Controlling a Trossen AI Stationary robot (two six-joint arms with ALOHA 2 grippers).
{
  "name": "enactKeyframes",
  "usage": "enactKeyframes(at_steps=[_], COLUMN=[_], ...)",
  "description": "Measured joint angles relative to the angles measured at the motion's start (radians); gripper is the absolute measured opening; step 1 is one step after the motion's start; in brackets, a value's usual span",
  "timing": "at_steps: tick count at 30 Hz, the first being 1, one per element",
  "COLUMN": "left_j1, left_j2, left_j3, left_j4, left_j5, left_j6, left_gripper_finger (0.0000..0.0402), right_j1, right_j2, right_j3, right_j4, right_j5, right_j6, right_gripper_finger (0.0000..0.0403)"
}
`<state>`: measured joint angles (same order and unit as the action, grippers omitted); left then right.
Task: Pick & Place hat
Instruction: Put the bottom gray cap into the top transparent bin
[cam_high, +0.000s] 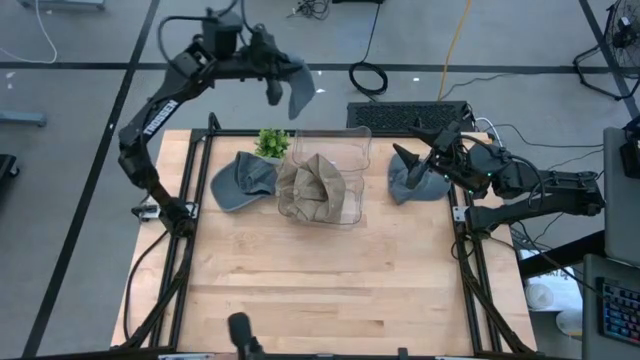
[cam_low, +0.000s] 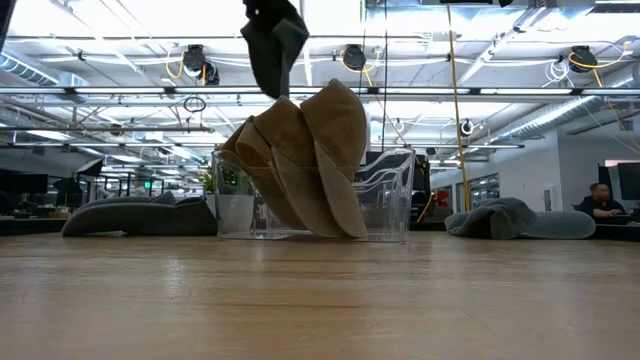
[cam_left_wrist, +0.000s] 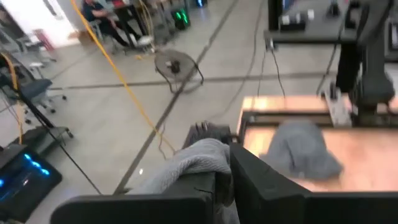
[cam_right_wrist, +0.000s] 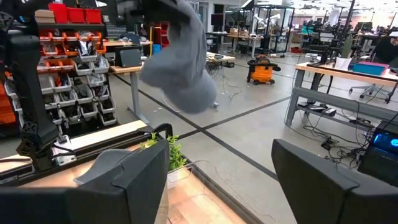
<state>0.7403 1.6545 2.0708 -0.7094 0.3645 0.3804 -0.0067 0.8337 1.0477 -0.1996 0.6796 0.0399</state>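
The left end effector (cam_high: 275, 85) pinches a grey hat (cam_high: 298, 85) high above the tabletop's (cam_high: 320, 290) far edge, just behind the clear bin (cam_high: 352, 150) that already holds tan hats (cam_high: 312, 188). To place it well, carry it forward until it hangs squarely over the bin, lower, then release. The right end effector (cam_high: 425, 165), spread wide, hovers over another grey hat (cam_high: 412, 180).

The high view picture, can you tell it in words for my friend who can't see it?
The left gripper holds a grey hat in the air behind a clear bin that holds tan hats. Two more grey hats lie on the wooden table, one left of the bin and one under the open right gripper.
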Motion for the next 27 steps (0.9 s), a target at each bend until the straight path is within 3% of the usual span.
enactKeyframes(at_steps=[13, 27], left_j1=[0.006, 0.007], left_j2=[0.102, 0.216], left_j3=[-0.001, -0.001], left_j4=[-0.183, -0.313], left_j5=[0.127, 0.184], left_j6=[0.223, 0.247], left_gripper_finger=[0.0024, 0.0024], right_j1=[0.000, 0.000], right_j2=[0.001, 0.028], right_j3=[0.000, -0.001], right_j4=[0.000, 0.001], right_j5=[0.000, 0.001], right_j6=[0.000, 0.027], right_gripper_finger=[0.0275, 0.0276])
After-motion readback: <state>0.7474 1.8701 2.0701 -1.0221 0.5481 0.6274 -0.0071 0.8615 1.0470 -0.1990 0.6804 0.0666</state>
